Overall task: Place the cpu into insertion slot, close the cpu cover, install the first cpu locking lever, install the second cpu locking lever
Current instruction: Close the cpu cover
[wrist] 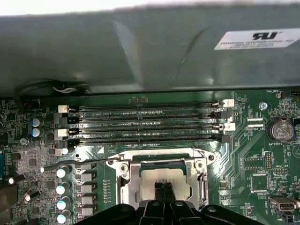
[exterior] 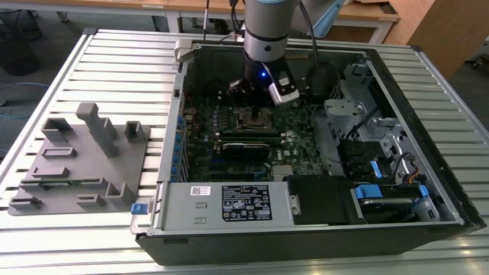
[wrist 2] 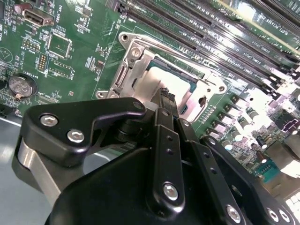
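Note:
The cpu (wrist: 183,179) (wrist 2: 177,80) lies flat in the insertion slot (exterior: 255,120), its pale metal top showing through the window of the cpu cover (wrist: 161,161) (wrist 2: 137,60). The silvery cover lies down around the chip. A thin lever rod (wrist: 79,164) sticks out from one corner of the socket. My gripper (wrist: 163,188) (wrist 2: 164,94) (exterior: 255,110) is shut, its two black fingertips pressed together directly over the middle of the cpu. Whether the tips touch the chip I cannot tell.
Long memory slots (wrist: 145,124) run beside the socket, with capacitors (wrist: 61,188) and a coin battery (wrist: 280,129) nearby. The case wall (wrist: 150,51) rises close behind. A power supply (exterior: 229,203), a drive cage (exterior: 367,120) and a grey fixture (exterior: 77,154) on the slatted table surround the board.

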### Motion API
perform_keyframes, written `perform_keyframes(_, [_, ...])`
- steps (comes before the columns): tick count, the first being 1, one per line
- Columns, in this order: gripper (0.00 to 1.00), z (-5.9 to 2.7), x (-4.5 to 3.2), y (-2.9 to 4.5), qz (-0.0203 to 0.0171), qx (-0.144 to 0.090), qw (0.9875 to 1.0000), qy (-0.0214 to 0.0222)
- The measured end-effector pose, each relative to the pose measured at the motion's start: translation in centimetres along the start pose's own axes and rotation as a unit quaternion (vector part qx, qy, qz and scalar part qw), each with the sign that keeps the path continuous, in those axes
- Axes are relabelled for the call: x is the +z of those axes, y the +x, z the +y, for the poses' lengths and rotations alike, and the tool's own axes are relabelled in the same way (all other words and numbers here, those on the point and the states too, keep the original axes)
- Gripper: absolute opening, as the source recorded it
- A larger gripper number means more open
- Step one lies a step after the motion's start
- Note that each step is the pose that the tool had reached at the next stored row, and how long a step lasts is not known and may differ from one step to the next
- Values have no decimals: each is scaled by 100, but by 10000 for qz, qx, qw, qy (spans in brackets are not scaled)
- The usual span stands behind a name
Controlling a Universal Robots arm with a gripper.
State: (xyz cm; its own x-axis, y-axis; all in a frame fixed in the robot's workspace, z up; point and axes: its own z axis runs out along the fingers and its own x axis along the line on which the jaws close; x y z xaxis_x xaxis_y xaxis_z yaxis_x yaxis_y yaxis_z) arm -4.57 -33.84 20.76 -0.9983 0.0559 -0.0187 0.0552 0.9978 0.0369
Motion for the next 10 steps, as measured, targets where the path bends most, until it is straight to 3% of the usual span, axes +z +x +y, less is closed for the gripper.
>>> perform_keyframes(10, [10,-9,-1,127,-30,2,10000,0])
